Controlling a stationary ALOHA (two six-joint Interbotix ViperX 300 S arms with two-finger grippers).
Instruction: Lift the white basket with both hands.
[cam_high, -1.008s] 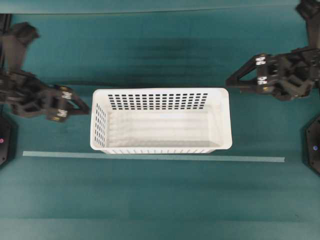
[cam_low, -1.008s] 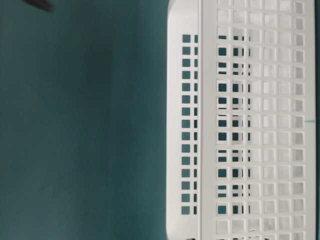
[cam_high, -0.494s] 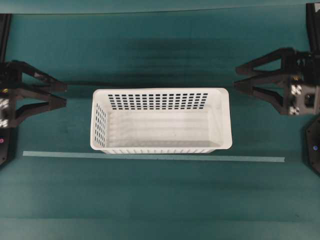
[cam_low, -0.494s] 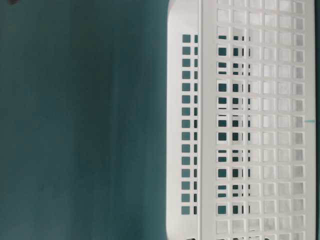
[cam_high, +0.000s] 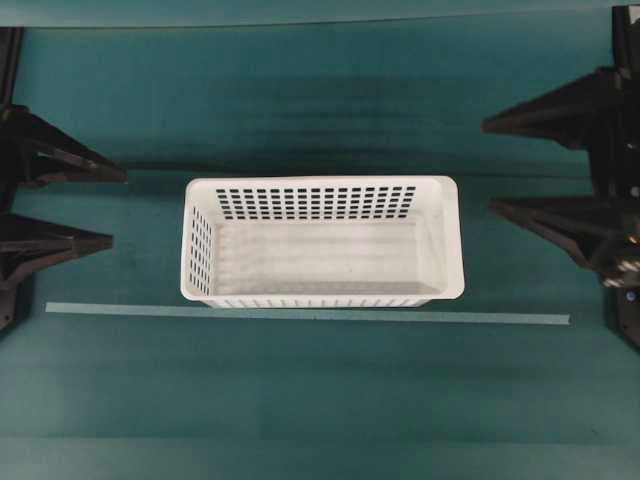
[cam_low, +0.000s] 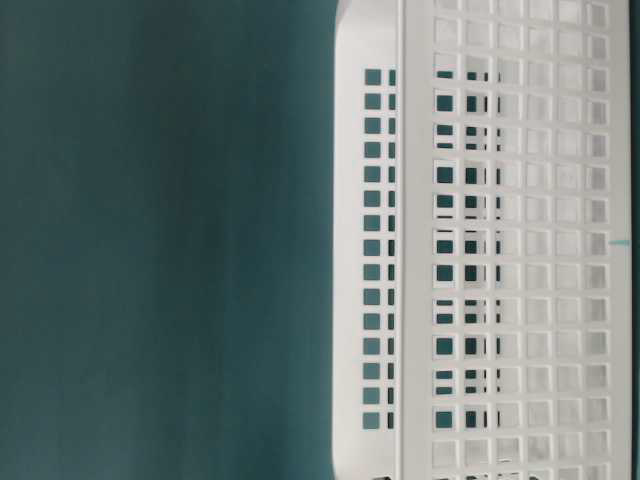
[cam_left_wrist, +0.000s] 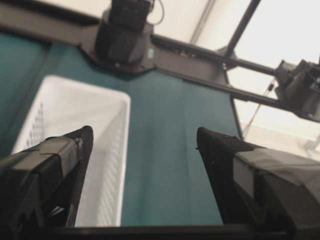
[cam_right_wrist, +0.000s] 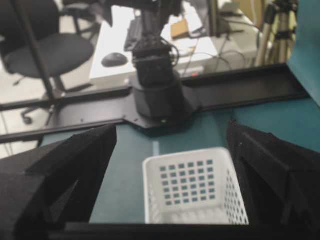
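Approach step: I hold left hand (cam_high: 110, 208) and right hand (cam_high: 488, 166) spread wide, empty, well apart from white basket (cam_high: 322, 241) ends on worktop (cam_high: 320, 390). Next, by my judgement: bring both inward onto short rims, close.

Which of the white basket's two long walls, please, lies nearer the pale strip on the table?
The unslotted-looking near long wall of the white basket, bordering the pale strip; the slotted far wall lies opposite.

White basket (cam_high: 322, 243): large, rectangular, plastic, rolled rim, solid floor, walls pierced by rows of small rectangular slots. Upright on the teal surface (cam_high: 320, 400), long sides running left to right in the overhead view (nothing inside). Left end effector (cam_high: 112, 208) and right end effector (cam_high: 487, 166) spread wide, well apart from either short end.
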